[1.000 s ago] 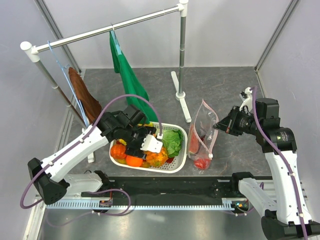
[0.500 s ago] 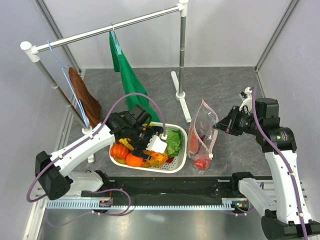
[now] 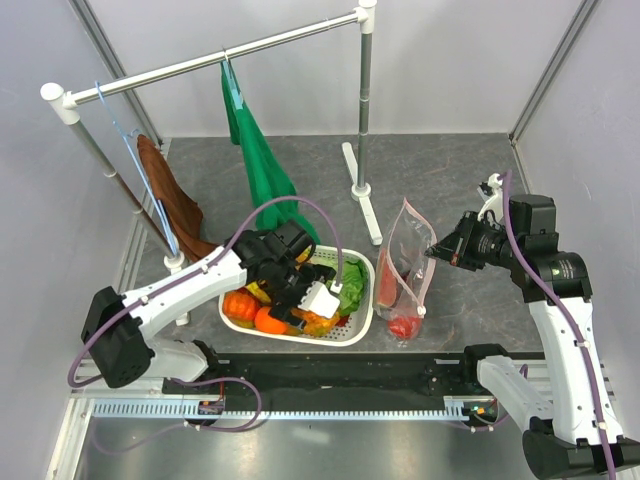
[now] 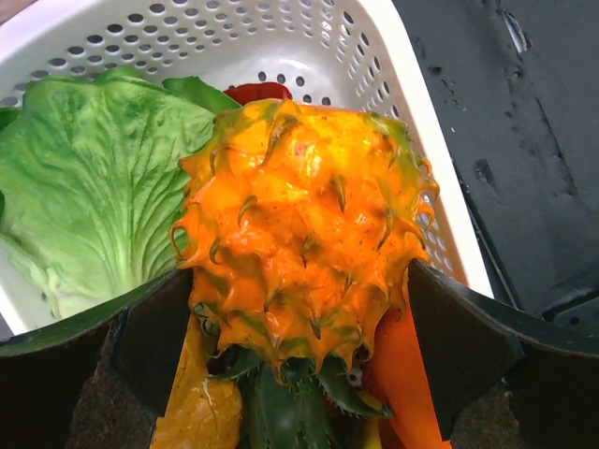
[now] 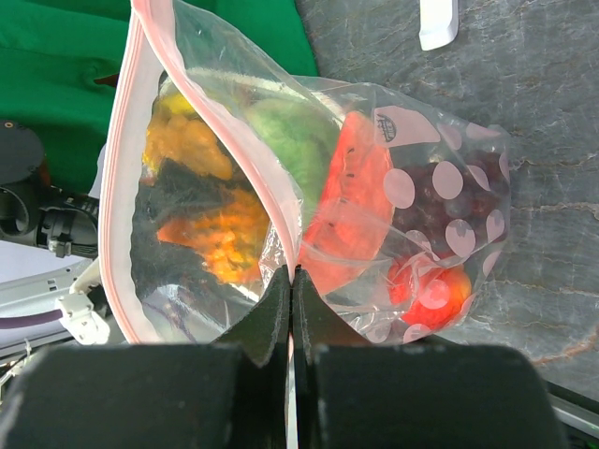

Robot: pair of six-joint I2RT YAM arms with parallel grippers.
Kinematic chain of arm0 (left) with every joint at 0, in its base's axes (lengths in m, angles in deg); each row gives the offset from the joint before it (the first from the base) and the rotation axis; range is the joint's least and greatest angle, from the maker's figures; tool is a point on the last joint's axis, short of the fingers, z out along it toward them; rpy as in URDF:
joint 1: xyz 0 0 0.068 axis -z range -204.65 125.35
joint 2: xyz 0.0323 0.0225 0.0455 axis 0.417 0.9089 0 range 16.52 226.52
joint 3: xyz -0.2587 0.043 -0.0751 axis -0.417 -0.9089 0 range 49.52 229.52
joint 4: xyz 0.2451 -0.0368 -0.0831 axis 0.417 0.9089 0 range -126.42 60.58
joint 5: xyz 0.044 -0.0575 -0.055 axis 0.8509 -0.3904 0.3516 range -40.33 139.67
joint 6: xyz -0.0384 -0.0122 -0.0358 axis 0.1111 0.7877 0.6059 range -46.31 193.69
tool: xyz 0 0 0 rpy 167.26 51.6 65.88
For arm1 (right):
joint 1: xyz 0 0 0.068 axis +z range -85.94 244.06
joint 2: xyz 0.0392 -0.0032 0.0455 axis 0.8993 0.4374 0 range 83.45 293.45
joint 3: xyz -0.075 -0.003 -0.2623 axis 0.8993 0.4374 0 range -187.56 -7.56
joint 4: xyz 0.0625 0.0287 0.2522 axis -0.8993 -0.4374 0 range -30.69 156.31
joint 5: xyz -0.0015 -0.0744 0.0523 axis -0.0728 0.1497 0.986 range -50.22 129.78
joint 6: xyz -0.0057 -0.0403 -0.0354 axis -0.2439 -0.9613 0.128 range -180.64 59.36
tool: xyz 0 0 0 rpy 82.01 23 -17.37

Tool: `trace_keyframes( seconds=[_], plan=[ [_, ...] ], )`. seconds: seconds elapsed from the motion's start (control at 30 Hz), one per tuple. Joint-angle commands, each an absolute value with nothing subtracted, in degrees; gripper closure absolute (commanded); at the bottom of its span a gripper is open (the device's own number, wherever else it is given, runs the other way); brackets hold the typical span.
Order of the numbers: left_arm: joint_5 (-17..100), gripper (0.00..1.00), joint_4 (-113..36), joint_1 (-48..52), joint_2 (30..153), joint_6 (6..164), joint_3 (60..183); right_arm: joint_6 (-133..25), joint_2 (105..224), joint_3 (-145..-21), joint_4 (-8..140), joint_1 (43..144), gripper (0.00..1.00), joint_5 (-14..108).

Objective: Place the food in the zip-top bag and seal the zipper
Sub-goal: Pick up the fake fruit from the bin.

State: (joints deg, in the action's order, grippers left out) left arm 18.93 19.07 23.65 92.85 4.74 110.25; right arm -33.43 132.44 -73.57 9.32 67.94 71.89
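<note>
Recorded at the far left of the top view a brown cloth (image 3: 168, 195) hanging from a white rail (image 3: 210, 62), with a green cloth (image 3: 255, 165) hung further right on the same rail. Traced the left arm (image 3: 170, 290) from the lower left across to a white perforated basket (image 3: 366, 318) on the grey bench (image 3: 450, 170), just left of centre.

Found the left claw (image 3: 308, 312) lowered into the basket, jaws spread wide. Confirmed this in the left wrist view: one finger (image 4: 150, 337) at lower left, the other at lower right, with an orange pineapple (image 4: 304, 224) between them, unclasped. Could not settle any contact between fingers and fruit. Noted green lettuce (image 4: 94, 187) at the left of that frame, lying against the basket wall, and a sliver of red food (image 4: 257, 91) behind the pineapple. Logged further food in the basket's left half in the top view, among it an orange pumpkin (image 3: 238, 303).

Located the zip-top bag (image 3: 405, 255) right of centre, just beside the basket, standing up from the bench with its mouth gaping. Found the right claw (image 3: 435, 251) at the bag's right-hand edge, clamped shut on the pink zipper (image 5: 126, 168). Identified inside the bag a red wedge (image 5: 351, 196), dark purple grapes (image 5: 468, 201) and a red-orange round piece (image 5: 435, 290). Could not assign the yellow and orange shapes behind the clear film at the left of that frame to bag or basket.
</note>
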Motion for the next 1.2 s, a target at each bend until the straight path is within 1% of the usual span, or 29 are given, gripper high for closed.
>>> trace_keyframes(
  seconds=[0.0, 0.2, 0.27, 0.3, 0.37, 0.4, 0.47, 0.5, 0.53, 0.7, 0.87, 1.17],
  plan=[
    [18.37, 0.00, 16.67, 25.62, 95.00, 3.20, 109.28, -33.83, 132.41, -73.12, 10.41, 67.84, 1.00, 71.86],
    [19.96, 0.00, 16.40, 28.26, 95.45, 4.52, 109.55, -33.92, 132.32, -73.21, 10.32, 67.84, 1.00, 71.85],
    [19.79, 0.07, 16.75, 28.53, 95.09, 5.13, 110.42, -34.09, 132.23, -73.39, 10.32, 67.84, 1.00, 71.68],
    [19.61, 0.12, 17.19, 28.53, 95.00, 5.22, 110.95, -34.09, 132.23, -73.39, 10.24, 67.84, 1.00, 71.59],
    [19.52, 0.19, 18.33, 28.62, 94.74, 6.01, 112.88, -34.00, 132.23, -73.30, 10.24, 67.84, 1.00, 71.77],
    [19.35, 0.27, 18.69, 28.53, 94.74, 6.27, 113.67, -34.00, 132.23, -73.30, 10.24, 67.75, 1.00, 71.68],
    [19.00, 0.38, 20.44, 28.62, 94.39, 6.63, 116.22, -34.00, 132.14, -73.39, 10.32, 67.84, 1.00, 71.68],
    [18.30, 0.46, 20.97, 28.53, 94.13, 6.71, 116.92, -34.00, 132.14, -73.30, 10.24, 67.75, 1.00, 71.59],
    [17.86, 0.48, 21.32, 28.53, 93.52, 7.32, 118.23, -34.09, 132.14, -73.38, 10.24, 67.84, 1.00, 71.59],
    [16.27, 0.52, 25.19, 30.11, 92.37, 8.47, 121.67, -34.09, 131.97, -73.30, 10.24, 67.84, 1.00, 71.50],
    [15.74, 0.53, 27.30, 31.43, 90.62, 9.53, 122.99, -34.27, 131.79, -73.47, 10.06, 67.75, 1.00, 71.42],
    [13.37, 0.55, 29.85, 34.24, 87.71, 15.15, 129.66, -34.53, 131.97, -73.12, 10.32, 67.84, 1.00, 71.07]
  ],
)
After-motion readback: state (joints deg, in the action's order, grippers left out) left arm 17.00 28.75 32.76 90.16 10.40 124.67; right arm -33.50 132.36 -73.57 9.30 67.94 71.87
